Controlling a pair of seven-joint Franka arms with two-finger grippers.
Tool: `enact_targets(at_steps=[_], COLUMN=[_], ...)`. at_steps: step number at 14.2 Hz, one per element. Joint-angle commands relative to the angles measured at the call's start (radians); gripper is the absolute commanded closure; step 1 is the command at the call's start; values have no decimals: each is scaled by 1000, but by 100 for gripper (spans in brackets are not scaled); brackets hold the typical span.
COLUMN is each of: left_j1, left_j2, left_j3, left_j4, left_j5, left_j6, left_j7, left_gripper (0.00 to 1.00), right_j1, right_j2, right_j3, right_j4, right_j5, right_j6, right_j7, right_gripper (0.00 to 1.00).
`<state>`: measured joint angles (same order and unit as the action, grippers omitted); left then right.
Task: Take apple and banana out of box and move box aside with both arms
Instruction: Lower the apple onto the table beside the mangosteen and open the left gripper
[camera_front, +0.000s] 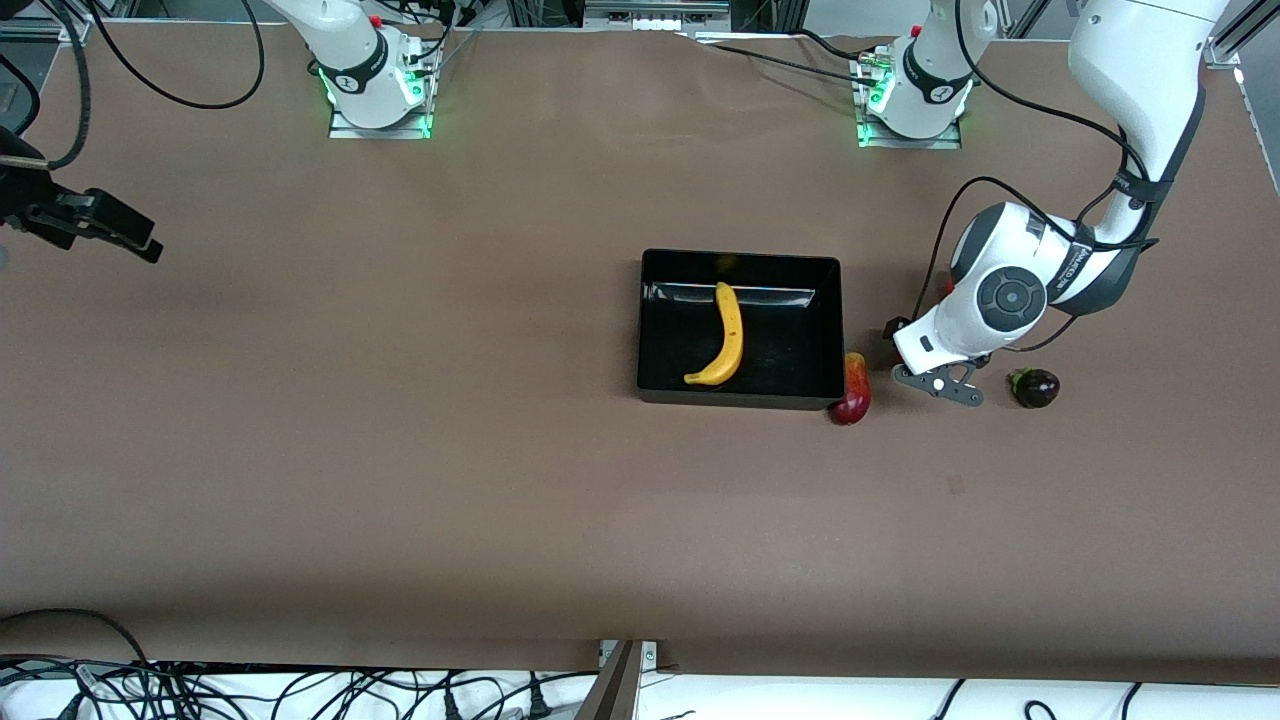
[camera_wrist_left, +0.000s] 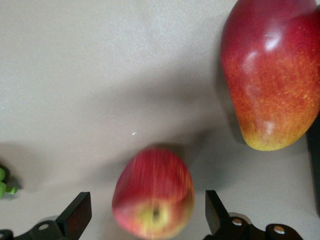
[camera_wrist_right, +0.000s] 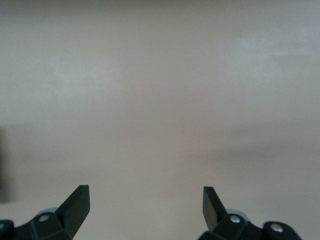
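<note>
The black box (camera_front: 738, 396) sits mid-table with the yellow banana (camera_front: 725, 335) lying in it. The red-orange mango (camera_front: 850, 392) lies on the table against the box's corner nearest the left arm's end; it also shows in the left wrist view (camera_wrist_left: 272, 75). My left gripper (camera_front: 938, 380) is low over the table beside the mango. In its wrist view it (camera_wrist_left: 147, 206) is open, with the red-yellow apple (camera_wrist_left: 154, 200) between the fingers and clear of both. The dark purple fruit (camera_front: 1035, 388) lies just past the left hand. My right gripper (camera_front: 100, 228) waits open (camera_wrist_right: 145, 200) over bare table. The pomegranate is out of view.
The brown table (camera_front: 400, 450) stretches wide around the box. The arm bases (camera_front: 378, 90) stand along the table's edge farthest from the front camera. Cables (camera_front: 300, 690) hang below the edge nearest the front camera. The box's wall (camera_wrist_left: 315, 160) shows at the edge of the left wrist view.
</note>
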<state>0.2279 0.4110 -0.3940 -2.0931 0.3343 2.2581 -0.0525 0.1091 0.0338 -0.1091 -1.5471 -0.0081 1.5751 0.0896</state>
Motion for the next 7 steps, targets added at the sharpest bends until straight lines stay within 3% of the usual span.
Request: enact_targets(at_steps=[1,5,7], left_j1=[1,-5,-39], left_j2=[-52,-87,-63], left_j3=[-13,-161,-236], left_j4=[30,207,261], left_j5=[-17,-176,-224], left_j6=[-72,-328,-351], left_j7=[0,-131,-310], left_gripper=[0,0,0], right_j1=[40,49,64], right_j2=[21,21,21], right_j3=[0,0,3], right_j4=[2,7,12], right_j5=[5,5,5], right_j6=[-23,-33,-26], right_j7=[-64,-50,-44], right_gripper=[0,0,0])
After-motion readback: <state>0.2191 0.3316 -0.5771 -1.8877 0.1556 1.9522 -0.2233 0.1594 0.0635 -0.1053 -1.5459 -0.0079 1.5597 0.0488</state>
